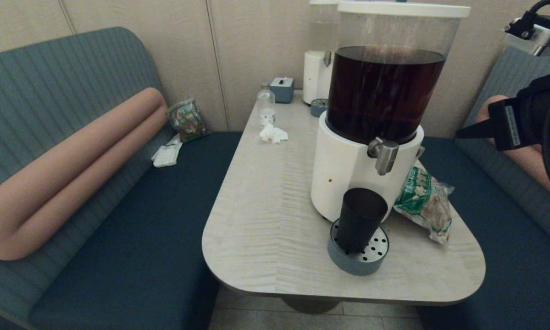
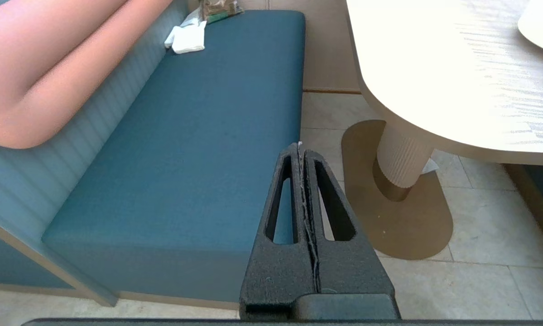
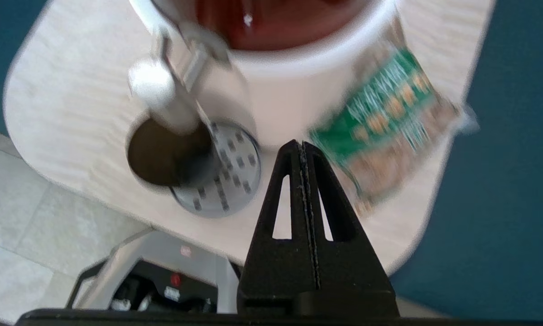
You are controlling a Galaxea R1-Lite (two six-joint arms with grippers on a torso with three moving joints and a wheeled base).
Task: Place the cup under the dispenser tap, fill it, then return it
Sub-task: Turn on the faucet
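Smoky-black cup [image 1: 361, 220] stands on drip tray [image 1: 358, 265] near tabletop's front edge, under dispenser tap [image 1: 384, 156]; fill status unclear, return pending. Right gripper [image 3: 302, 144] closed, empty, raised off right edge; left gripper [image 2: 300, 146] closed, parked.

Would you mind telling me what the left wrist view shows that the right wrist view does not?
Only the left wrist view shows the table's pedestal foot and the shut left gripper, parked low beside the table. Only the right wrist view shows the cup on the drip tray under the dispenser tap, the green snack bag and the shut right gripper. Both show the table.
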